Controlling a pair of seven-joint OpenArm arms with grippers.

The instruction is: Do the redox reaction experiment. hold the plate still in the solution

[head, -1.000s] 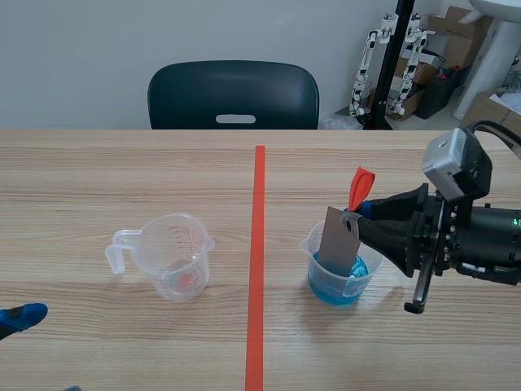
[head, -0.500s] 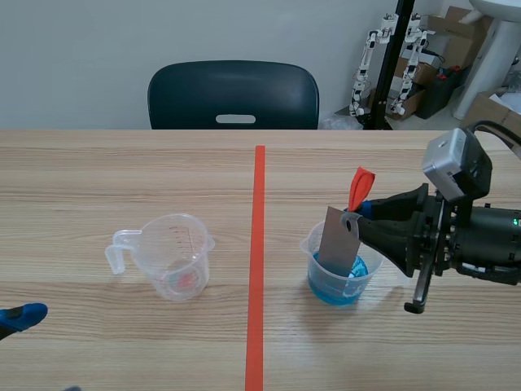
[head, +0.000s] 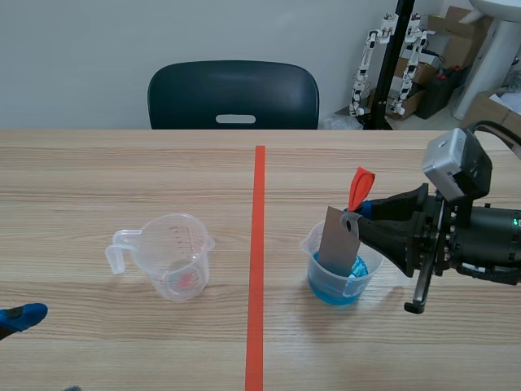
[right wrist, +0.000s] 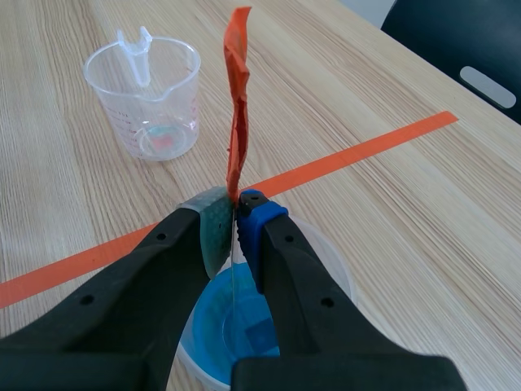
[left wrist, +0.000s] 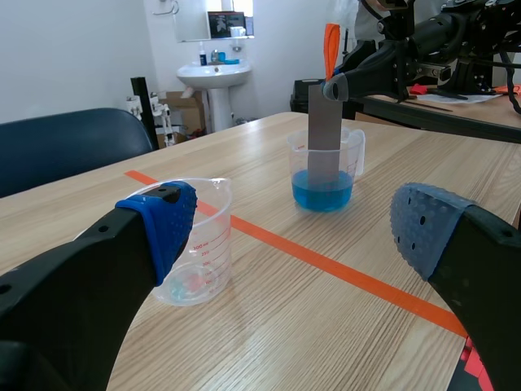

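While your right gripper (head: 358, 213) clamps the grey plate (head: 337, 240) in the beaker (head: 310, 243) of blue solution (head: 329, 290), your left gripper (left wrist: 293, 224) gapes apart.

That right arm (head: 480, 240) is matte black, with a grey boxy camera (head: 456, 167) on top, a tiny green light (head: 515, 221) and a black cable (head: 498, 128) looping at the far side. The right gripper (right wrist: 234, 213) has one grey-green pad (right wrist: 213, 228) and one blue. The left gripper (left wrist: 295, 224) has thick black fingers and blue dotted pads (left wrist: 167, 220).

Overlooking the surface (head: 122, 163) from the near middle, skimming low from left, peering steeply down from right, sharing the clear beaker (head: 175, 259) and blue beaker (head: 336, 283).
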